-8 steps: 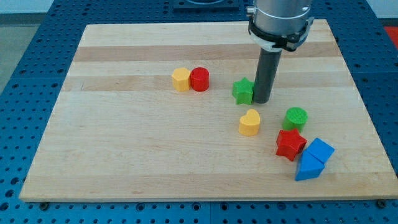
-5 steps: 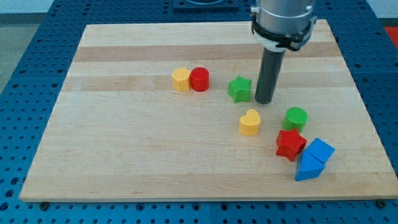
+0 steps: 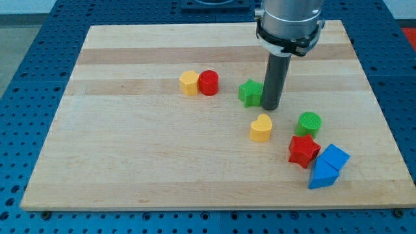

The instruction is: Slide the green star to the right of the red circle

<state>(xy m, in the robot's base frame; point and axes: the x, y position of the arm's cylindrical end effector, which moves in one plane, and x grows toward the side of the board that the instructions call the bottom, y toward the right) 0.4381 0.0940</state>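
Wooden board (image 3: 130, 162) lying on a blue perforated bench (image 3: 26, 39), w/ eight small blocks on it. Green star (image 3: 250, 93) is sitting near board centre, to view's right of the red circle (image 3: 208, 83) but apart from it, a bare strip of wood lying btwn them. Red circle is touching a yellow hexagonal block (image 3: 189, 83) on its left side. My tip (image 3: 271, 107) is resting on the board against the star's right edge, touching or v. nearly touching it; rod is standing upright. No claw on this arm, only the rod, so no open/closed state applies. Below the star, a yellow heart (image 3: 260, 128) is lying alone. Twd view's lower right, a green cylinder (image 3: 309, 123), red star (image 3: 303, 151) and two blue blocks (image 3: 328, 165) are clustering close together, well apart from tip.
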